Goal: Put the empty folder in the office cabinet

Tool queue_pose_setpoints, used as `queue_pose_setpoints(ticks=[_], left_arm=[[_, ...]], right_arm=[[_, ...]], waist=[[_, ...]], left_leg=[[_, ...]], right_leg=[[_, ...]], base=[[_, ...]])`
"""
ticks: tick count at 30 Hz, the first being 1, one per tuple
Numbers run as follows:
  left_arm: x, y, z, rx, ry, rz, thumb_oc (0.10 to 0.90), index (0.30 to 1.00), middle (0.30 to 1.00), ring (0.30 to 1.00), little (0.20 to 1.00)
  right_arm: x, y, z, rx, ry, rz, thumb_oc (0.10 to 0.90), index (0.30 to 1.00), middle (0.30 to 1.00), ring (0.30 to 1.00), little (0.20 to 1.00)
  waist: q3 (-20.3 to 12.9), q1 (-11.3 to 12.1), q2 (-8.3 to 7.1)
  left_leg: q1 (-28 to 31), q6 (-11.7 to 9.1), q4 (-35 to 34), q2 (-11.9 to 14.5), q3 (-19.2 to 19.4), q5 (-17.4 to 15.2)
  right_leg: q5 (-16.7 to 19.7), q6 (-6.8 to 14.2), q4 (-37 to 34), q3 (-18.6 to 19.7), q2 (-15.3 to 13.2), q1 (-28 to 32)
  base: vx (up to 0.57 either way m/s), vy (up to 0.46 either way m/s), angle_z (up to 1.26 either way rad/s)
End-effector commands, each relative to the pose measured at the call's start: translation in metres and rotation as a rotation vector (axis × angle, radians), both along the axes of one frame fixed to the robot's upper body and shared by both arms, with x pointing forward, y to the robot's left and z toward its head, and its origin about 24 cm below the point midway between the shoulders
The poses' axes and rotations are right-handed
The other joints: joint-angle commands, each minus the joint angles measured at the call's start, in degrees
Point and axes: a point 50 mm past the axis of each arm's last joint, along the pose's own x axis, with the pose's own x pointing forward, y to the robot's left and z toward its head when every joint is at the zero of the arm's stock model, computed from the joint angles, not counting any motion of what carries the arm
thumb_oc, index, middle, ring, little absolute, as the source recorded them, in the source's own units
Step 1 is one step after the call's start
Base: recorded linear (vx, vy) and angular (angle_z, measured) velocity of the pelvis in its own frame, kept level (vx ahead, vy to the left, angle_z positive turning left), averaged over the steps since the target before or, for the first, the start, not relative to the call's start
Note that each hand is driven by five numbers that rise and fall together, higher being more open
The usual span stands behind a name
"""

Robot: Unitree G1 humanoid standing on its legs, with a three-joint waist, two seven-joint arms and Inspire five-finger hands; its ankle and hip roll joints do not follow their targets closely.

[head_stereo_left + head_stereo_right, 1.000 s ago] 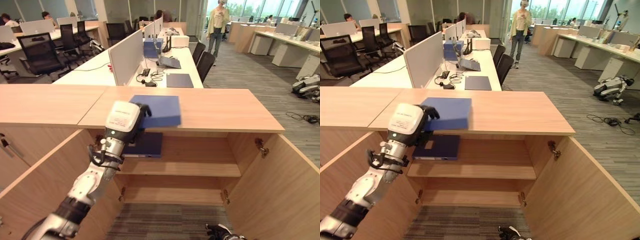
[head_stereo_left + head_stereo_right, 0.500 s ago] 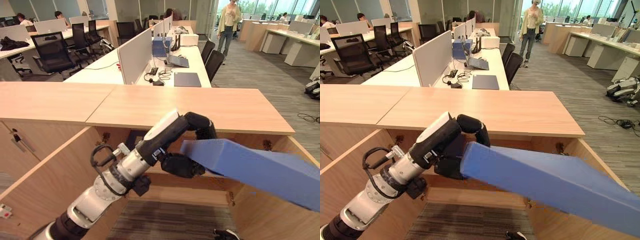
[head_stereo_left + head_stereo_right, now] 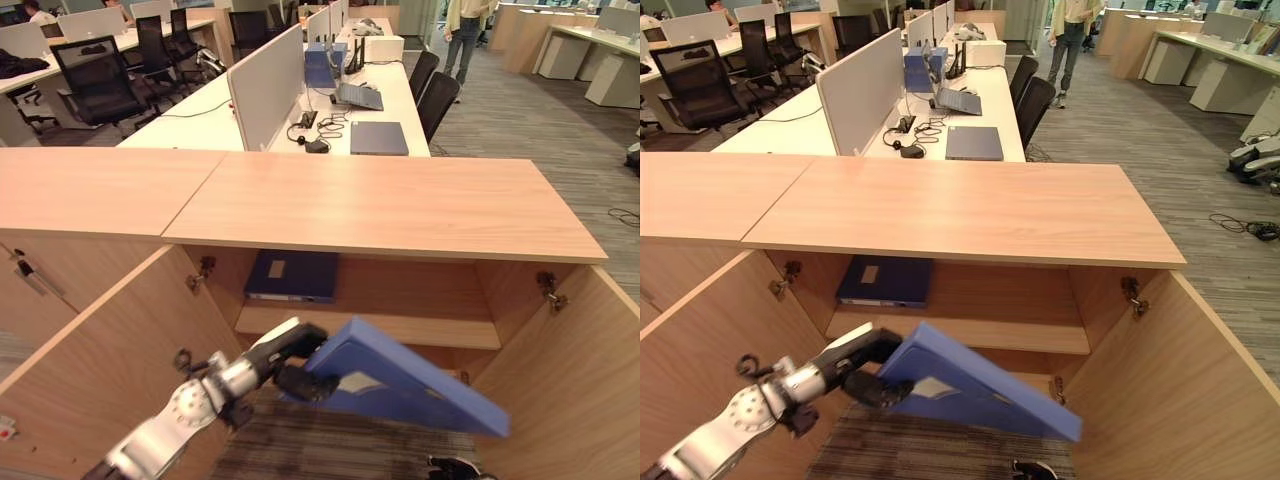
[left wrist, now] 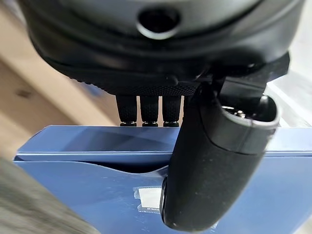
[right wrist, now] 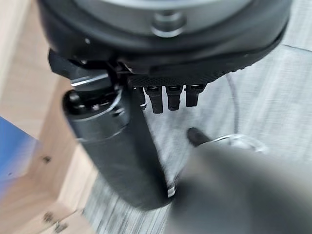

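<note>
Your left hand [image 3: 292, 357] pinches the blue folder [image 3: 400, 388] at one end, thumb on its face, fingers behind. The folder slants low before the open cabinet [image 3: 420, 300]. Your right hand [image 5: 141, 97] hangs with fingers straight.

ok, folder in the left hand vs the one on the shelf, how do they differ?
The held folder is pinched by the left hand; the shelf folder is untouched.
The held folder is tilted, low in front of the open cabinet; the shelf folder lies flat on the upper shelf, at its left.
The held folder looks a lighter blue; the shelf folder is darker navy.
Both are blue with a pale label.
</note>
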Motion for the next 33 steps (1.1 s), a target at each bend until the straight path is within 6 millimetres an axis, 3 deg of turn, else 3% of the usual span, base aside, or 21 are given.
queue_pose_setpoints(ticks=[1,3,4,5,8,12,17,23,28,31,33], left_arm=[[0.017,-0.012,0.039,-0.17,-0.211,0.015,0.4,0.3,0.3,0.3,0.3],[0.011,-0.003,0.031,-0.123,-0.181,0.044,0.4,0.3,0.3,0.3,0.3],[0.008,0.008,0.025,-0.01,-0.19,0.06,0.4,0.3,0.3,0.3,0.3],[0.007,0.008,0.025,-0.01,-0.189,0.06,0.4,0.3,0.3,0.3,0.3],[0.005,0.025,0.013,0.135,-0.192,0.108,0.4,0.3,0.3,0.3,0.3],[0.004,0.029,0.012,0.173,-0.202,0.133,0.4,0.3,0.3,0.3,0.3],[0.003,0.031,0.008,0.198,-0.22,0.161,0.4,0.3,0.3,0.3,0.3],[0.005,0.035,0.002,0.229,-0.217,0.207,0.4,0.3,0.3,0.3,0.3],[0.002,0.05,0.002,0.297,-0.229,0.278,0.4,0.3,0.3,0.3,0.3],[0.002,0.051,0.001,0.308,-0.23,0.295,0.4,0.3,0.3,0.3,0.3],[0.005,0.049,0.001,0.295,-0.238,0.296,0.4,0.3,0.3,0.3,0.3]], right_arm=[[0.045,0.022,0.013,0.029,-0.139,0.03,0.8,0.9,0.9,0.9,0.9],[0.053,0.021,0.019,0.03,-0.202,0.042,0.8,0.9,0.9,0.9,0.9],[0.071,0.025,0.034,0.044,-0.32,0.08,0.8,0.9,0.9,0.9,0.9],[0.07,0.024,0.033,0.043,-0.319,0.081,0.8,0.9,0.9,0.9,0.9],[0.095,0.016,0.062,0.029,-0.487,0.139,0.8,0.9,0.9,0.9,0.9],[0.108,0.014,0.079,0.007,-0.556,0.239,0.8,0.9,0.9,0.9,0.9],[0.124,0.026,0.104,0.017,-0.676,0.348,0.8,0.9,0.9,0.9,0.9],[0.119,0.018,0.096,-0.031,-0.623,0.342,0.8,0.9,0.9,0.9,0.9],[0.108,-0.014,0.091,-0.144,-0.563,0.31,0.8,0.9,0.9,0.9,0.9],[0.109,-0.02,0.098,-0.129,-0.589,0.259,0.8,0.9,0.9,0.9,0.9],[0.11,-0.012,0.101,0.004,-0.623,0.146,0.8,0.9,0.9,0.9,0.9]], waist=[[-1.8,-0.3,-1.95],[-1.6,-0.5,-1.78],[-1.5,-0.7,-1.82],[-1.6,-0.7,-1.79],[-1.4,-1.0,-1.92],[-1.3,-0.8,-1.95],[-1.0,-0.5,-2.09],[-0.8,-0.4,-2.12],[-0.7,-0.5,-2.29],[-0.6,-0.6,-2.25],[-0.5,-0.9,-2.22]], left_leg=[[0.9,-0.3,-0.4,-1.8,1.7,-3.9],[1.0,-0.2,-0.4,-1.7,1.9,-4.0],[1.1,-0.2,-0.4,-1.7,1.9,-4.1],[1.0,-0.2,-0.4,-1.7,1.9,-4.1],[1.0,0.0,-0.4,-1.8,1.9,-4.2],[0.7,0.1,-0.4,-1.9,1.8,-4.3],[0.6,0.1,-0.4,-1.8,2.0,-4.2],[0.2,0.1,-0.4,-1.8,2.0,-4.1],[0.0,0.2,-0.4,-1.9,1.6,-4.3],[0.0,0.1,-0.4,-2.0,1.6,-4.3],[0.4,0.1,-0.4,-1.8,1.7,-4.6]], right_leg=[[-2.3,3.8,0.1,2.7,-0.4,2.3],[-2.4,3.8,0.1,2.9,-0.3,2.3],[-2.4,3.7,0.1,3.0,-0.3,2.3],[-2.4,3.7,0.1,3.0,-0.3,2.2],[-2.5,3.7,0.1,3.0,-0.4,2.2],[-2.5,3.7,0.1,2.8,-0.6,2.0],[-2.5,3.7,0.1,2.4,-0.8,1.9],[-2.4,3.6,0.1,2.3,-0.9,1.6],[-2.7,3.6,0.1,2.0,-0.9,1.6],[-2.7,3.7,0.1,2.0,-0.9,1.6],[-2.8,3.7,0.1,2.1,-0.8,1.8]], base=[[0.0,0.0,0.0],[-0.01,0.009,-0.1],[-0.01,0.007,-0.12],[0.0,0.002,-0.11],[0.0,0.004,-0.14],[-0.01,0.001,0.0],[0.0,0.0,0.0],[0.0,0.0,0.0],[0.0,0.0,0.0],[0.0,0.0,0.0],[0.0,0.0,0.0]])
